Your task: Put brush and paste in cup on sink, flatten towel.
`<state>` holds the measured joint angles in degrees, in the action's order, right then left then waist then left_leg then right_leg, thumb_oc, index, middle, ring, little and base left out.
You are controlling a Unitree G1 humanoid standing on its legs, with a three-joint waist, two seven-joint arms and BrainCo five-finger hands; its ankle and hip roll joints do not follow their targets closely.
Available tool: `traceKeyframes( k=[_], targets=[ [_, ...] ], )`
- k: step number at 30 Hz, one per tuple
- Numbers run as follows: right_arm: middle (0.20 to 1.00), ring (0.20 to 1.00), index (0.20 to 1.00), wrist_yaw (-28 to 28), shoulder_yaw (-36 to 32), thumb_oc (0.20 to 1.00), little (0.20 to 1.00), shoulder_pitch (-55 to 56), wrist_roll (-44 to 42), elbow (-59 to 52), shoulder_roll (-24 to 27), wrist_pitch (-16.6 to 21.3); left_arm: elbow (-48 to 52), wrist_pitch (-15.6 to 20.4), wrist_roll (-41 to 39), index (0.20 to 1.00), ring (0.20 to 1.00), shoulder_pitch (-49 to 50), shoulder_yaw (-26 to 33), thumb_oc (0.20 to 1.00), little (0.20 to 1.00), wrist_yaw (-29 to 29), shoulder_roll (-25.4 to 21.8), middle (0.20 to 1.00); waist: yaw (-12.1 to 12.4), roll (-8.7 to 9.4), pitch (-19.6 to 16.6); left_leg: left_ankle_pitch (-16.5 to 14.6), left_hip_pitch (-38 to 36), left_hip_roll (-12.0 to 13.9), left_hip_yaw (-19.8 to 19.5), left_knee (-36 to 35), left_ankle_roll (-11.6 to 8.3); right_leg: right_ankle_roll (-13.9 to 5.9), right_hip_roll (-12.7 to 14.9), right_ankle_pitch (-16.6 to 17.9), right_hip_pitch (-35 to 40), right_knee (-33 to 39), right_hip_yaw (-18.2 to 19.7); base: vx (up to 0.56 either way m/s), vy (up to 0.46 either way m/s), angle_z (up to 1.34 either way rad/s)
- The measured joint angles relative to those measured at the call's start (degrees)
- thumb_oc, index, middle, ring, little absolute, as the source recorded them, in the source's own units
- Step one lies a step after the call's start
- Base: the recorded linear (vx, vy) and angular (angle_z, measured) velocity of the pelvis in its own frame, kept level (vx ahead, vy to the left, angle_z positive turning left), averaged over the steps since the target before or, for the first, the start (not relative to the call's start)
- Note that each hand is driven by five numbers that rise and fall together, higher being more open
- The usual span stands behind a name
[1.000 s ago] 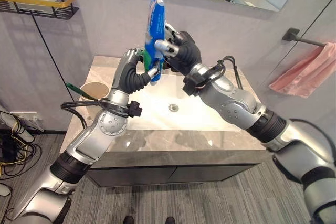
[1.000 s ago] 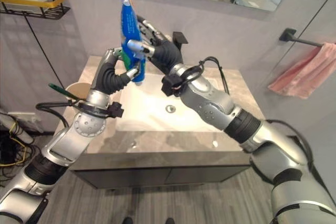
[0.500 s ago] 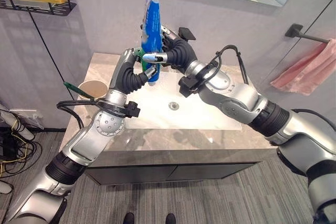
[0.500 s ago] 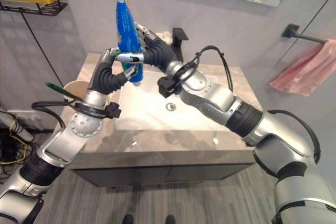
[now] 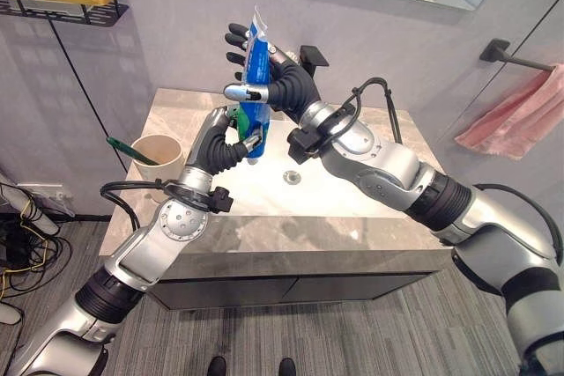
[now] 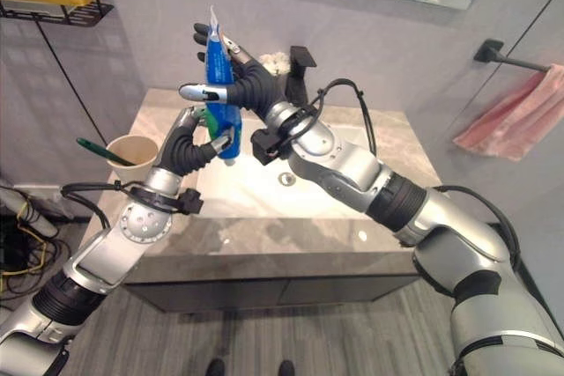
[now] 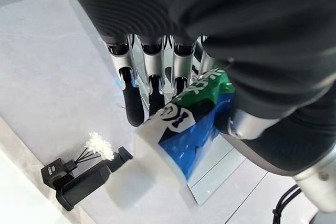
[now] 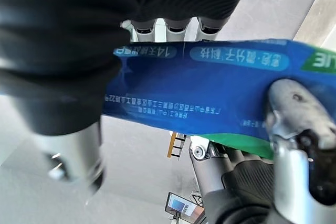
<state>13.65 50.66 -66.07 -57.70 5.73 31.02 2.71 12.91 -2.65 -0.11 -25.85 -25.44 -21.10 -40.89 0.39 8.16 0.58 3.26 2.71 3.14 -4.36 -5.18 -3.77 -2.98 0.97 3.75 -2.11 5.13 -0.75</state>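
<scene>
- Left eye view: toothpaste tube (image 5: 254,85), blue with a green band and white cap end down, held upright above the sink basin (image 5: 291,184). Left hand (image 5: 231,134) has fingers curled round the tube's lower end. Right hand (image 5: 275,81) sits on the tube's middle, thumb across the front, fingers fairly straight behind it. Beige cup (image 5: 159,154) stands on the counter (image 5: 176,103) left of the basin, green toothbrush (image 5: 132,151) leaning in it. Pink towel (image 5: 515,121) hangs bunched on a wall bar on the right.
- Right eye view: same scene; both hands on the tube, well apart from the cup (image 6: 130,158).
- Left wrist view: left hand's fingers (image 7: 135,90) are bent against the tube's capped end (image 7: 176,135); thumb presses the other side. Black diffuser with a white flower (image 7: 84,179) beyond.
- Right wrist view: tube (image 8: 210,98) lies across the palm, thumb (image 8: 68,129) over it, right hand's fingers (image 8: 173,24) extended behind. Left hand's fingertip (image 8: 294,114) touches the green end.
</scene>
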Motion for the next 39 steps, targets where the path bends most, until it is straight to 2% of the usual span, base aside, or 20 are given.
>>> traceKeyframes(
  k=[7, 8, 9, 10, 12, 17, 21, 25, 26, 29, 31, 32, 34, 35, 36, 39],
  targets=[
    [0.2, 0.2, 0.2, -0.56, 0.05, 0.2, 0.2, 0.0, -0.05, -0.71, 0.01, 0.0, -0.12, -0.03, 0.0, 0.2, 0.2, 0.27, 0.01, 0.2, 0.2, -0.08, -0.44, 0.2, -0.05, 0.03, -0.02, 0.02, 0.29, -0.02, -0.9, 0.0, 0.0, 0.01, -0.01, 0.0, 0.01, -0.21, -0.52, 0.0, -0.004, 0.04],
    [0.2, 0.2, 0.2, -0.6, 0.05, 0.2, 0.2, 0.0, -0.05, -0.86, 0.01, 0.0, -0.11, -0.01, 0.01, 0.344, 0.344, 0.24, 0.01, 0.344, 0.344, -0.13, -0.44, 0.344, -0.14, 0.03, -0.02, 0.05, 0.35, -0.02, -1.23, 0.0, -0.03, 0.01, -0.01, -0.01, 0.08, -0.21, -0.93, 0.0, -0.003, 0.13],
    [0.2, 0.2, 0.2, -0.6, 0.05, 0.2, 0.2, 0.0, -0.05, -0.86, 0.01, 0.0, -0.09, 0.02, 0.02, 0.878, 0.878, 0.24, 0.0, 0.878, 0.878, -0.13, -0.44, 0.878, -0.11, 0.06, -0.04, 0.07, 0.38, -0.02, -1.37, 0.0, -0.05, 0.01, -0.01, -0.03, 0.13, -0.21, -1.16, 0.0, -0.002, 0.11],
    [0.2, 0.2, 0.2, -0.58, 0.04, 0.2, 0.2, 0.0, -0.03, -0.86, 0.0, 0.01, -0.09, 0.01, 0.05, 1.0, 1.0, 0.24, 0.01, 1.0, 1.0, -0.29, -0.43, 1.0, 0.03, 0.1, -0.07, 0.08, 0.42, -0.02, -1.38, 0.0, -0.06, 0.03, -0.01, -0.06, 0.14, -0.21, -1.25, 0.0, -0.001, 0.07],
    [0.2, 0.2, 0.2, -0.39, 0.04, 0.2, 0.2, 0.0, -0.02, -0.73, 0.01, 0.0, -0.08, -0.02, 0.11, 1.0, 1.0, 0.28, 0.36, 1.0, 1.0, -1.41, -0.37, 1.0, 0.33, 0.13, -0.08, 0.08, 0.43, -0.02, -1.39, 0.0, -0.07, 0.03, -0.01, -0.06, 0.16, -0.21, -1.3, 0.0, 0.0, 0.0],
    [0.2, 0.2, 0.2, 1.7, -2.59, 0.2, 0.2, 0.36, 1.76, -0.9, -0.08, 0.0, 5.85, -1.29, 0.16, 1.0, 1.0, 7.3, 9.58, 1.0, 1.0, -5.09, 1.49, 1.0, 0.5, 0.13, -0.02, 0.08, 0.49, -0.03, -1.8, 0.0, -0.07, 0.09, 0.0, -0.15, 0.23, -0.21, -1.52, 0.0, 0.002, 0.01],
    [0.2, 0.2, 0.2, 5.33, -11.11, 0.2, 0.2, 2.74, 5.69, -0.5, -1.1, 1.14, 12.41, -1.68, -1.64, 1.0, 1.0, 16.01, 17.83, 1.0, 1.0, -7.17, 2.81, 1.0, 2.15, -0.34, 0.32, 0.17, 0.99, -0.18, -3.07, 0.0, -0.15, 0.14, 0.1, -0.34, 0.36, -0.19, -3.01, -0.01, 0.01, 0.15],
    [0.2, 0.2, 0.2, 7.39, -14.1, 0.2, 0.2, 2.75, 6.87, -0.48, -0.8, 2.26, 16.39, -1.52, -3.55, 1.0, 1.0, 22.89, 22.6, 1.0, 1.0, -7.5, 2.84, 1.0, 4.36, -0.9, 1.7, 0.5, 1.47, -0.3, -4.74, 0.01, -0.4, 0.3, 0.11, -0.51, 0.57, -0.15, -4.5, -0.02, 0.011, 0.22],
    [0.2, 0.2, 0.2, 7.74, -14.17, 0.2, 0.2, 2.69, 6.98, -0.58, -1.24, 2.27, 17.14, -0.77, -6.06, 1.0, 1.0, 24.45, 23.62, 1.0, 1.0, -6.88, 2.8, 1.0, 5.6, -1.01, 2.44, 0.55, 1.32, -0.3, -5.02, 0.01, -0.41, 0.29, 0.08, -0.57, 0.85, -0.19, -4.76, -0.03, 0.014, 0.18],
    [0.2, 0.2, 0.2, 8.27, -14.16, 0.2, 0.2, 2.65, 8.5, -1.59, -2.28, 2.56, 20.74, 2.28, -13.33, 1.0, 1.0, 33.91, 26.87, 1.0, 1.0, -4.66, 2.08, 1.0, 7.21, -1.13, 3.96, 0.57, 1.55, -0.46, -5.66, 0.0, -0.49, 0.27, 0.17, -0.8, 0.89, 0.11, -5.2, -0.05, 0.017, 0.09],
    [0.2, 0.2, 0.2, 8.87, -14.17, 0.2, 0.2, 2.65, 9.11, -1.77, -1.92, 2.71, 20.7, 3.18, -14.98, 1.0, 1.0, 40.16, 33.12, 1.0, 1.0, -4.5, -1.53, 1.0, 8.28, -1.18, 4.49, 0.61, 2.58, -0.53, -6.68, 0.01, -0.89, 0.32, 0.2, -1.14, 0.44, 0.11, -6.36, -0.06, 0.017, 0.27],
    [0.2, 0.2, 0.2, 9.25, -14.38, 0.2, 0.2, 2.61, 9.18, -2.04, -1.78, 2.74, 20.69, 4.93, -17.32, 1.0, 1.0, 43.51, 37.73, 1.0, 1.0, -4.44, -1.53, 1.0, 10.07, -1.2, 4.59, 0.79, 3.48, -0.63, -6.98, 0.02, -0.76, 0.32, 0.21, -1.14, -0.37, 0.09, -6.58, -0.03, 0.008, 0.26],
    [0.2, 0.2, 0.2, 10.29, -14.67, 0.2, 0.2, 2.68, 10.14, -3.74, -1.53, 2.75, 18.23, 8.46, -21.15, 1.0, 1.0, 47.22, 42.71, 1.0, 1.0, -3.42, -0.03, 1.0, 11.95, -1.48, 5.9, 0.96, 3.65, -0.9, -8.03, 0.02, -0.58, 0.01, 0.43, -1.51, -0.04, -0.08, -7.76, -0.01, 0.007, 0.23],
    [0.2, 0.2, 0.2, 10.81, -14.72, 0.2, 0.2, 2.74, 11.35, -5.68, -1.14, 2.9, 15.29, 9.36, -22.68, 1.0, 1.0, 48.5, 45.37, 1.0, 1.0, -3.39, 1.35, 1.0, 12.7, -1.32, 6.4, 0.95, 3.69, -1.02, -8.24, 0.03, -0.57, 0.09, 0.54, -1.66, -0.04, -0.11, -7.81, 0.01, 0.019, 0.37],
    [0.2, 0.2, 0.2, 10.85, -15.79, 0.2, 0.2, 2.86, 12.59, -7.08, -0.91, 3.32, 11.95, 9.96, -25.64, 1.0, 1.0, 48.29, 46.99, 1.0, 1.0, -2.29, 3.24, 1.0, 14.47, -1.13, 6.67, 0.99, 4.14, -1.66, -9.32, 0.24, -0.56, 0.03, 0.83, -2.0, 0.08, -0.2, -9.08, 0.03, 0.018, 0.38],
    [0.2, 0.2, 0.2, 11.25, -18.15, 0.2, 0.2, 2.75, 14.16, -7.33, -0.87, 3.59, 7.32, 10.21, -28.64, 1.0, 1.0, 47.47, 47.2, 1.0, 1.0, -1.56, 3.62, 1.0, 15.66, -0.3, 7.08, 0.99, 4.77, -1.94, -10.76, 0.47, -0.57, -0.16, 1.19, -2.27, 0.16, -0.21, -9.93, 0.02, 0.007, 0.28]
  ],
)
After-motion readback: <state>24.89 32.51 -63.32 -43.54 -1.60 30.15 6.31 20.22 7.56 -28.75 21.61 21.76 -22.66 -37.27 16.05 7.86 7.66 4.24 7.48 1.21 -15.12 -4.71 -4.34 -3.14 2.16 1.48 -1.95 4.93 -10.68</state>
